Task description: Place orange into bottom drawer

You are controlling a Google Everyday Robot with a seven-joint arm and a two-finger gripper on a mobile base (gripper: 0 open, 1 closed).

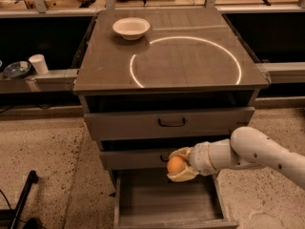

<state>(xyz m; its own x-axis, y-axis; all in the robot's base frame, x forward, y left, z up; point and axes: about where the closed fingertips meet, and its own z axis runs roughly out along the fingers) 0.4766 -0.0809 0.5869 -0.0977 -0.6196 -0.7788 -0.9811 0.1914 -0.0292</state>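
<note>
You have the bottom drawer [164, 204], the lowest one of the grey-brown cabinet [167, 123], with a wood-plank floor, standing open toward the near side. Over its far part, just in front of the middle drawer [136, 159], hangs the small round orange fruit [174, 164]. It is clamped between the jaws of the cream two-finger gripper [177, 165], which reaches in from the right. I judge the carrying nearly done. Lowering and releasing are left for you.

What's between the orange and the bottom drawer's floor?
Nothing. In the camera view the pincer, shut on the orange, holds it over the back of the open bottom drawer, and only empty air separates it from the wooden floor.
</note>
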